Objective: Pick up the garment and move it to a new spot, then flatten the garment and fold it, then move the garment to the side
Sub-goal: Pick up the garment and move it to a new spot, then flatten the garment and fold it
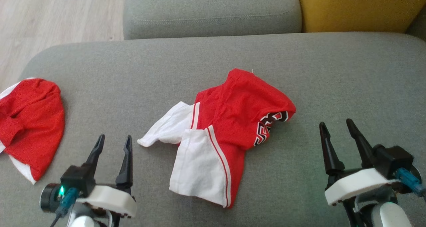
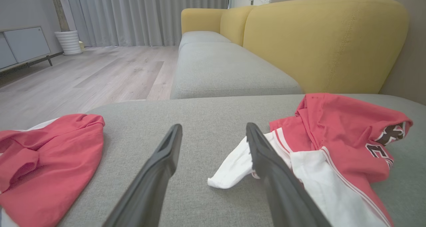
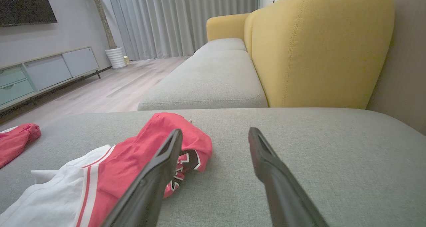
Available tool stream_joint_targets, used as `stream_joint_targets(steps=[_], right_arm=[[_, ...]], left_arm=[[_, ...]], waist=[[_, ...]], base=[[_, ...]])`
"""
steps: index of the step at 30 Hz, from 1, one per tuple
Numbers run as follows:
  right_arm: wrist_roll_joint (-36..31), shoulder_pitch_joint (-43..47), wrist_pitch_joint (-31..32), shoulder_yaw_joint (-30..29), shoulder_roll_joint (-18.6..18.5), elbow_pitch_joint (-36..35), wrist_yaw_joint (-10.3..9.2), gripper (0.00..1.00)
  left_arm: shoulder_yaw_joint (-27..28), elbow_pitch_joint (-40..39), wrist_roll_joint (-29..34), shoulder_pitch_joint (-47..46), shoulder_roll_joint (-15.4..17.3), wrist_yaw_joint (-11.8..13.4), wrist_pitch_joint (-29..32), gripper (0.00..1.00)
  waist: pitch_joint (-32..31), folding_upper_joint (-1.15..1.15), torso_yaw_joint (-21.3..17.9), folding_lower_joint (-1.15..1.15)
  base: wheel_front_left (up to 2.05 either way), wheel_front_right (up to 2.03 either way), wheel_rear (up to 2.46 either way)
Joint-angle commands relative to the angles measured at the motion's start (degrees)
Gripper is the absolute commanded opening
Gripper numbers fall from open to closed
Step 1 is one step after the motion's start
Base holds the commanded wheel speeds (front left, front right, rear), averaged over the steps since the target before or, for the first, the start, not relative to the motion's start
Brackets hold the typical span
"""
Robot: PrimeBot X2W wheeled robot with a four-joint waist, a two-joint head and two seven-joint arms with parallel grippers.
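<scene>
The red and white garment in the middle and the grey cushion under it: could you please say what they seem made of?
Garment: probably a thin, matte knit jersey fabric; it lies in soft, limp folds. Cushion: seemingly woven upholstery cloth, matte, finely flecked grey with a visible weave grain.

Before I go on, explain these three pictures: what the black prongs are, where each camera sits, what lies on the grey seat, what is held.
The prongs are a two-armed robot's gripper fingers. One picture looks down from its head: left gripper lower left, right gripper lower right. The others come from wrist cameras looking along those fingers. On the grey sofa seat a crumpled red and white garment lies between the grippers; a second red garment lies further left. Both grippers are open, holding nothing.
</scene>
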Motion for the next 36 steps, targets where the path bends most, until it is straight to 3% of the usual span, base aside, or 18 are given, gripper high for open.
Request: stream_joint_targets(steps=[1, 29, 36], right_arm=[[-0.39, -1.08, 0.13, 1.44, -0.17, -2.26, -0.05, 1.0], [-0.32, -0.77, 0.4, 1.22, -0.17, -2.25, -0.05, 1.0], [-0.19, -1.02, 0.48, 1.21, -0.17, -2.33, -0.05, 1.0]], left_arm=[[2.14, -2.1, 0.72, -1.9, 1.37, 0.16, -0.71, 1.0], [1.55, -2.64, 0.72, -0.96, 1.53, 1.23, -0.71, 1.0], [-1.67, -2.51, -1.53, -1.22, -0.05, -1.55, 3.25, 1.0]], waist=[[-0.24, 0.0, -0.23, 0.0], [-0.13, 0.0, -0.84, 0.0], [0.4, 0.0, -0.77, 0.0]], base=[[0.0, 0.0, 0.0], [0.0, 0.0, 0.0], [0.0, 0.0, 0.0]])
